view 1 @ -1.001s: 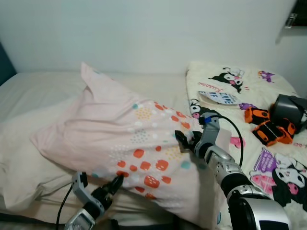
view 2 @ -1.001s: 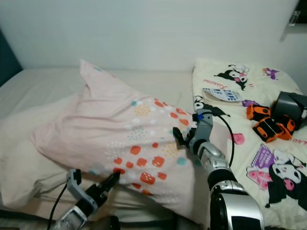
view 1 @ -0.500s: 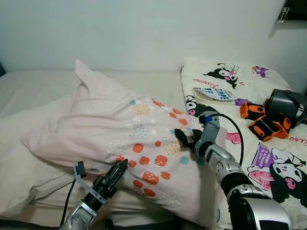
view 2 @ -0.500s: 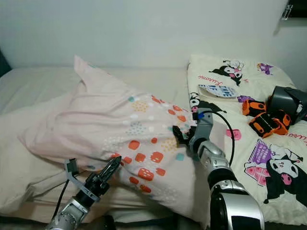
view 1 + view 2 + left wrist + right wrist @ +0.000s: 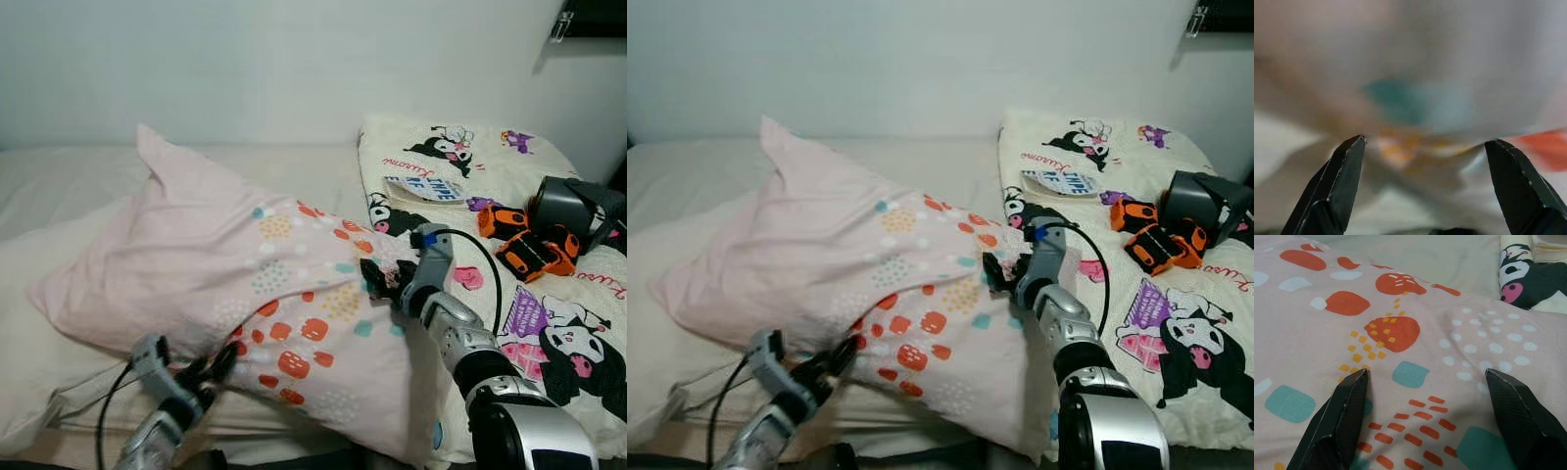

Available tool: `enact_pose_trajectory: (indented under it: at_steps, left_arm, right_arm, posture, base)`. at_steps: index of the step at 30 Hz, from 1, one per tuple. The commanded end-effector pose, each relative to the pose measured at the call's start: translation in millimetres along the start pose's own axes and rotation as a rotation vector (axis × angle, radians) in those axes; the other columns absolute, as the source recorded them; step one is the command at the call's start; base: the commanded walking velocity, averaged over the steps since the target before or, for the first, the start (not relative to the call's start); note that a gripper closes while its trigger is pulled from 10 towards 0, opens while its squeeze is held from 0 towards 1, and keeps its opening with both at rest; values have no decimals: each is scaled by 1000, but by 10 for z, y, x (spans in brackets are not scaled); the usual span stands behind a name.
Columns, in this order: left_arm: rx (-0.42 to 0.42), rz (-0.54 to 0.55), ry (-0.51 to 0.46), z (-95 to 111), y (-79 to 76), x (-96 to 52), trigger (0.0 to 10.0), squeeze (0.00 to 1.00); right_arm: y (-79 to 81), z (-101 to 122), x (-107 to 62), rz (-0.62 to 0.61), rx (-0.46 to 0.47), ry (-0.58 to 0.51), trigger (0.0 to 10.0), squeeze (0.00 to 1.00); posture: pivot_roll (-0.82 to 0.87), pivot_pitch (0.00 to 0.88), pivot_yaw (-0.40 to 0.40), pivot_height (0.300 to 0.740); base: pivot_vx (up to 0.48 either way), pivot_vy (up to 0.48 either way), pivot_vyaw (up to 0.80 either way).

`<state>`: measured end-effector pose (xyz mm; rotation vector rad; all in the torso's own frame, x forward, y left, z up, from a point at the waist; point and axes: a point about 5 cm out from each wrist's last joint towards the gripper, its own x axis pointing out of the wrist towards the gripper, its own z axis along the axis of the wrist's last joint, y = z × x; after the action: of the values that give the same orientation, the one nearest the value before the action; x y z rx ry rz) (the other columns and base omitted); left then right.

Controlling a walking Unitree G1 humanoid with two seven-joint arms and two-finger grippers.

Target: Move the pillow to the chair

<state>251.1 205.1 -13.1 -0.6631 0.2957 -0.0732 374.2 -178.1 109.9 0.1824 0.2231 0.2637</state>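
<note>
A pink pillow [image 5: 235, 264] with orange and teal spots lies tilted on the bed, one corner pointing up towards the wall. My left gripper [image 5: 214, 370] is at the pillow's near lower edge, open, with blurred pillow fabric close between its fingers [image 5: 1347, 171] in the left wrist view. My right gripper [image 5: 378, 280] rests against the pillow's right side, also open. In the right wrist view its fingers [image 5: 1349, 411] spread wide over the patterned cover [image 5: 1415, 333]. Neither gripper has closed on the fabric.
A cream sheet [image 5: 59, 186] covers the bed on the left. On the right lies a cartoon-print blanket [image 5: 549, 333] with a booklet [image 5: 423, 188], orange and black objects [image 5: 524, 247] and a grey box [image 5: 576, 208] on it. A pale wall stands behind.
The camera has shifted, so the scene sits further left. My left gripper has pushed in low under the pillow's near edge. The right gripper stays against the pillow's right side.
</note>
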Motion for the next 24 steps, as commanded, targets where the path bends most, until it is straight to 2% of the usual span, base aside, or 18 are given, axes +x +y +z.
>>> enact_pose_trajectory:
  at_steps: [1, 3, 5, 6, 7, 9, 11, 13, 14, 17, 24]
  left_arm:
    - [-12, 108, -10, -5, 196, -129, 10000, 0]
    - [-21, 145, -17, -15, 246, -163, 10000, 0]
    - [-66, 183, -40, -34, 301, -210, 10000, 0]
    - [-66, 183, -40, -34, 301, -210, 10000, 0]
    - [-108, 169, -78, -19, 290, -208, 10000, 0]
    - [-108, 169, -78, -19, 290, -208, 10000, 0]
    - [-251, -23, -211, 95, 130, -157, 10000, 0]
    - [-293, -157, -273, 173, -25, -101, 10000, 0]
    - [-297, -202, -280, 182, -99, -71, 10000, 0]
    - [-297, -237, -288, 182, -180, -24, 10000, 0]
    - [-262, -181, -285, 143, -212, 50, 10000, 0]
  right_arm:
    - [16, -19, 1, 5, -2, 11, 10000, 0]
    - [17, -23, 0, 6, -2, 12, 10000, 0]
    - [19, -33, -4, 8, -3, 14, 10000, 0]
    - [19, -33, -4, 8, -3, 14, 10000, 0]
    - [16, -37, -8, 9, -5, 15, 10000, 0]
    - [16, -37, -8, 9, -5, 15, 10000, 0]
    - [-3, -44, -23, 9, -8, 18, 10000, 0]
    - [-32, -52, -41, 7, -16, 25, 10000, 0]
    - [-43, -63, -52, 7, -19, 30, 10000, 0]
    - [-55, -87, -70, 12, -26, 42, 10000, 0]
    - [-81, -113, -114, 27, -45, 58, 10000, 0]
  posture:
    - [-127, 64, -9, 571]
    - [-128, 68, -10, 571]
    - [-131, 74, -11, 571]
    - [-131, 74, -11, 571]
    - [-134, 81, -14, 571]
    - [-134, 81, -14, 571]
    - [-147, 95, -16, 571]
    - [-152, 106, -27, 571]
    - [-164, 120, -36, 571]
    - [-182, 136, -46, 571]
    - [-210, 172, -70, 571]
  base:
    - [0, 0, 0]
    - [0, 0, 0]
    - [0, 0, 0]
    - [0, 0, 0]
    - [0, 0, 0]
    - [0, 0, 0]
    - [0, 0, 0]
    - [0, 0, 0]
    - [0, 0, 0]
    - [0, 0, 0]
    - [0, 0, 0]
